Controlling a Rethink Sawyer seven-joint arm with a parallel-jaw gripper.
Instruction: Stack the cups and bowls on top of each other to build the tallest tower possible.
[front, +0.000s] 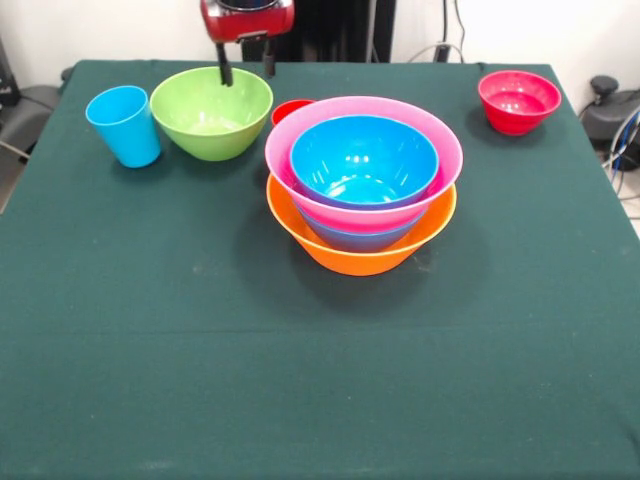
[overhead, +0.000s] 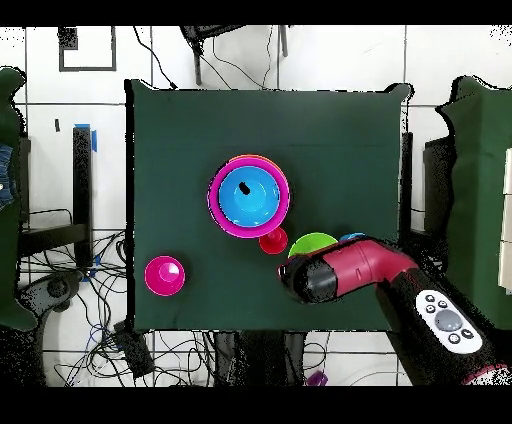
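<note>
Right now your gripper (front: 246, 73) hangs with its two dark fingers (front: 226, 70) spread apart and nothing between them. One finger stands just over the far rim of the lime green bowl (front: 211, 112), and the other is a little beside that rim, so the jaws are released above the bowl's far edge. I cannot tell if the finger touches the rim or only hovers over it.

Seen from the front, the light blue cup (front: 124, 125) stands upright just beside the green bowl, on the side away from the tower. On the other side of the jaws, near and a bit toward the camera, a red cup (front: 290, 108) shows only its rim, because the tower (front: 363, 185) hides most of it. The tower has the big orange bowl (front: 352, 252) as base; a bluish bowl (front: 356, 238) sits in it, then the pink bowl (front: 360, 160), then a blue bowl (front: 362, 160) on top. You see only a small strip of the bluish bowl, so I cannot say its exact colour.

The small red bowl (front: 519, 101) stands alone, well apart from the jaws, near the far corner of the green table (front: 320, 380).

From above, the red arm (overhead: 360, 270) covers part of the green bowl (overhead: 316, 243), and the gripper (overhead: 292, 276) itself is dark, so its fingers are not clear there. The red cup (overhead: 272, 240) stands between the tower (overhead: 248, 195) and the green bowl.
</note>
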